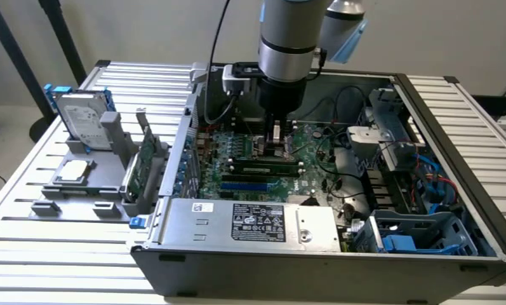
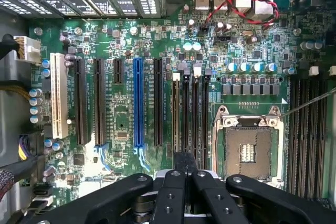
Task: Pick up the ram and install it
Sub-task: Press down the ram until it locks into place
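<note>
Claw [image 1: 277, 141] is clenched w/ nothing in it, hovering low over the mobo [image 2: 126, 66]. Ram [image 1: 265, 169] looks already seated in a slot just in front of it, so pretty much done imo.

We see an open computer case [image 1: 338, 254] on the slatted worktop [image 1: 49, 254], hard drive [image 1: 82, 117] and grey holder [image 1: 83, 184] beside the case, empty processor socket [image 2: 248, 150] on its motherboard [image 2: 131, 51]

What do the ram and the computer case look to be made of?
The ram: a green circuit board with dark chips, probably fibreglass laminate, matte. The computer case: apparently sheet metal, judging by its thin folded edges and dull grey finish.
</note>
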